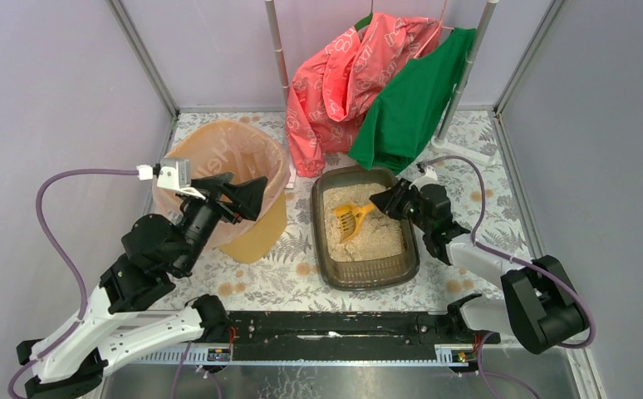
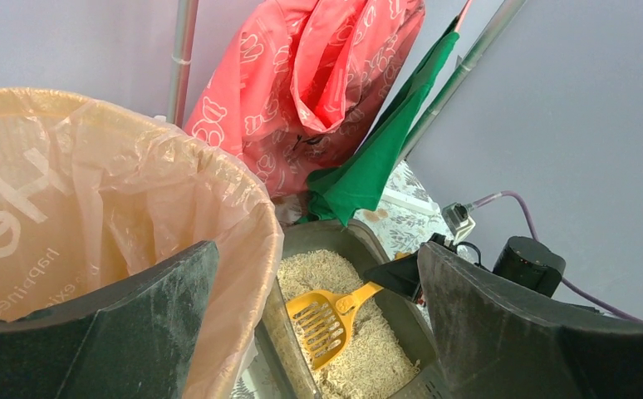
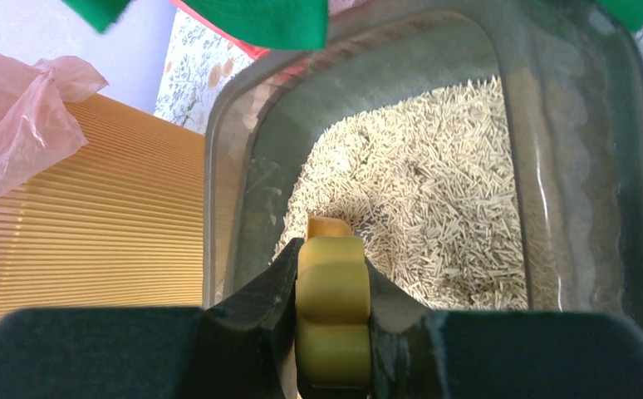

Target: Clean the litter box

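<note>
The litter box [image 1: 368,271] is a shallow dark grey-brown tray of beige granules in the middle of the table. It also shows in the left wrist view [image 2: 389,258] and the right wrist view [image 3: 227,150]. My right gripper [image 1: 382,202] is shut on the handle of a yellow slotted scoop [image 1: 350,220], whose blade rests on the granules by the box's left wall. The handle [image 3: 332,320] sits clamped between the jaws. The scoop also shows in the left wrist view [image 2: 322,324]. My left gripper [image 1: 250,197] is open and empty, held over the bin's right rim.
A tall yellow bin with a peach plastic liner [image 1: 218,158] stands just left of the box, its ribbed wall [image 3: 94,224] close beside it. A red and a green garment [image 1: 368,83] hang from a rack at the back, over the box's far end.
</note>
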